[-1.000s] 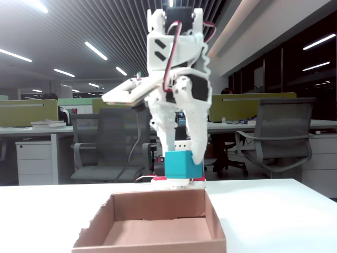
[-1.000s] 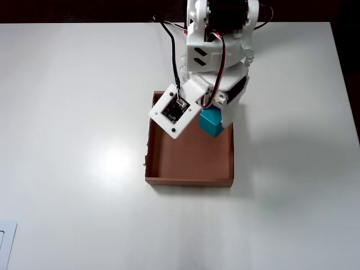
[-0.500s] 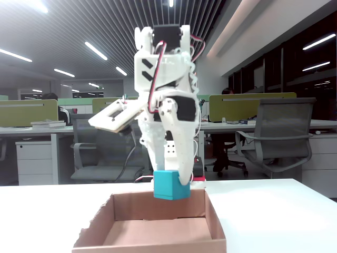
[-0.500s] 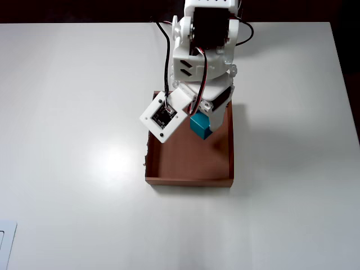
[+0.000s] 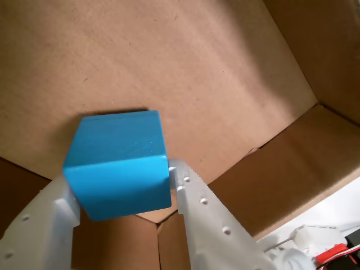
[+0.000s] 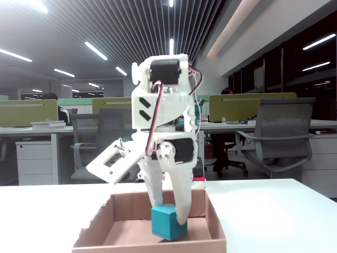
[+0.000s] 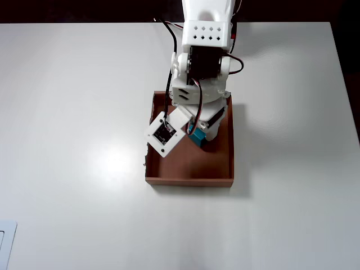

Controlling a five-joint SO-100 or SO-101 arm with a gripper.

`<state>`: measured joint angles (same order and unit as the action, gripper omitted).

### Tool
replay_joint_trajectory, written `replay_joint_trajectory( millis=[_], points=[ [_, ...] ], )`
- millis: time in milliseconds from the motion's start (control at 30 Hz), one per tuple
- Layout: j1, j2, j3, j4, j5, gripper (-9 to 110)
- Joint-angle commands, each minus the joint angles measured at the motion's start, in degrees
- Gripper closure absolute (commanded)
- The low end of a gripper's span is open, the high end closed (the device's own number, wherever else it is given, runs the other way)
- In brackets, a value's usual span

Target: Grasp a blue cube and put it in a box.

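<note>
The blue cube (image 5: pixel 118 163) sits between my two white fingers, low inside the brown cardboard box (image 5: pixel 225 73). My gripper (image 5: pixel 121 188) is shut on it, one finger on each side face. In the fixed view the cube (image 6: pixel 168 222) hangs tilted, at or just above the box floor; contact with the floor cannot be told. The gripper (image 6: pixel 169 219) reaches down past the box wall (image 6: pixel 152 245). From overhead only a sliver of the cube (image 7: pixel 198 137) shows under the arm, over the box (image 7: pixel 191 181); the gripper (image 7: pixel 197 136) is mostly hidden by the wrist.
The box rests on a white table (image 7: pixel 73 112) with open surface all around. The wrist camera board (image 7: pixel 163 134) sticks out over the box's left wall. Office chairs (image 6: pixel 276 139) and desks stand far behind the table.
The arm has lowered and folded forward, carrying the cube from above the box's far wall down into the box. The gripper has stayed shut on the cube.
</note>
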<state>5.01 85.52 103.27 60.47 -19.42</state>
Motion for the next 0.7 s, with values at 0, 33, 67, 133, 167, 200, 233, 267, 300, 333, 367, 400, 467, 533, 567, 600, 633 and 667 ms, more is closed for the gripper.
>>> replay_joint_trajectory(
  millis=[0,33,67,133,167,200,233,267,300,333,367,400,467,533,567,600,633,667],
  points=[
    [0.7,-0.18,-0.09,-1.58,-0.35,88],
    [0.88,-0.62,-0.09,-1.76,-0.18,88],
    [0.97,-1.05,-0.09,-1.93,-0.18,88],
    [1.14,-1.67,0.0,-2.2,-0.18,88],
    [1.23,-1.85,0.0,-2.2,-0.18,88],
    [1.32,-1.93,0.0,-2.2,-0.18,88],
    [1.41,-1.93,0.0,-2.2,-0.26,88],
    [1.49,-1.93,-0.09,-2.11,-0.26,88],
    [1.49,-1.93,-0.09,-2.11,-0.35,87],
    [1.49,-1.93,-0.09,-2.11,-0.35,87],
    [1.49,-1.93,-0.09,-2.11,-0.35,87],
    [1.49,-1.76,-0.09,-2.02,-0.35,87],
    [1.32,-1.49,-0.09,-1.67,-0.35,83],
    [1.32,-1.41,-0.09,-1.41,-0.35,79],
    [1.32,-1.32,-0.09,-1.23,-0.35,78],
    [1.23,-1.23,-0.09,-1.14,-0.35,76],
    [1.23,-1.14,-0.09,-1.05,-0.35,75],
    [1.23,-1.05,-0.09,-0.97,-0.35,74]
  ],
)
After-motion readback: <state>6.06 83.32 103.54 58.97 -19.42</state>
